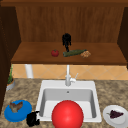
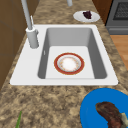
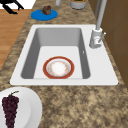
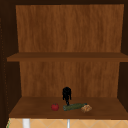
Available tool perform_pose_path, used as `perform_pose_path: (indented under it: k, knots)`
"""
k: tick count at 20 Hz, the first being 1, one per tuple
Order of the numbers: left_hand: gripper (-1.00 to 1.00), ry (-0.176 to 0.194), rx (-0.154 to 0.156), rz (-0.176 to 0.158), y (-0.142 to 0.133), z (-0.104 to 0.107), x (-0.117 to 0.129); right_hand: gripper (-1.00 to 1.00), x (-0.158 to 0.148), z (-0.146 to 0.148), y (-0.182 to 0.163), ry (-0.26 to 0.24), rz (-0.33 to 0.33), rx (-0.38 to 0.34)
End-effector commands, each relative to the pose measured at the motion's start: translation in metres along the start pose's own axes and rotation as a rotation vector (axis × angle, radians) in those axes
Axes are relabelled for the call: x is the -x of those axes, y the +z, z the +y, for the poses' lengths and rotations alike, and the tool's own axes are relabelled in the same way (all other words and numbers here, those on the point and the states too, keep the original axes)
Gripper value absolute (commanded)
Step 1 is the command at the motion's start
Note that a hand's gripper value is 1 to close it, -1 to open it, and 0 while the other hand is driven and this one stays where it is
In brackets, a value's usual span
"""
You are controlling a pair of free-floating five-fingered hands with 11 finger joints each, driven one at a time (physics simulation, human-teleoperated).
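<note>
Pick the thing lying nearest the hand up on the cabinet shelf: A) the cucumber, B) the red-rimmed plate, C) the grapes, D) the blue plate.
A: the right hand hangs just above the left end of the cucumber on the shelf, between the tomato and a brown lump.

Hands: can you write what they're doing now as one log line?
right hand: above cucumber on shelf | left hand: beside blue plate | red-rimmed plate: in sink

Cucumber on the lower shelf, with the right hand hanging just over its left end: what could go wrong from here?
The cucumber lies between a tomato and a brown nut-like lump; the right hand could knock either off the shelf. A fall might hit the red-rimmed plate in the sink below.
</note>
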Motion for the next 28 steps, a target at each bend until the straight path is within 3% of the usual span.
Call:
perform_pose_path:
  k: [1, 2, 3, 7, 12, 15, 20, 23, 28]
  knots:
    - [0.00, 0.000, 0.000, 0.000, 0.000, 0.000, 0.000, -1.00, 0.001, -0.001, -0.004, 0.001, -0.004, -0.011]
    - [0.00, 0.000, 0.000, 0.000, 0.000, 0.000, 0.000, -1.00, 0.017, -0.001, 0.007, -0.019, -0.050, -0.002]
    - [0.00, 0.000, 0.000, 0.000, 0.000, 0.000, 0.000, -1.00, 0.019, -0.008, 0.025, -0.029, -0.042, 0.036]
    - [0.00, 0.000, 0.000, 0.000, 0.000, 0.000, 0.000, -1.00, 0.026, 0.000, 0.044, -0.014, -0.067, 0.076]
    - [0.00, 0.000, 0.000, 0.000, 0.000, 0.000, 0.000, -1.00, 0.027, 0.017, 0.066, -0.020, -0.041, 0.203]
    - [0.00, 0.000, 0.000, 0.000, 0.000, 0.000, 0.000, -1.00, 0.027, 0.028, 0.067, -0.022, -0.004, 0.165]
    - [0.00, 0.000, 0.000, 0.000, 0.000, 0.000, 0.000, -1.00, 0.038, 0.045, 0.076, -0.044, 0.008, 0.166]
    - [0.00, 0.000, 0.000, 0.000, 0.000, 0.000, 0.000, -1.00, 0.044, 0.047, 0.057, -0.015, -0.027, 0.132]
    - [0.00, 0.000, 0.000, 0.000, 0.000, 0.000, 0.000, -1.00, 0.045, 0.062, 0.022, -0.009, -0.036, 0.154]
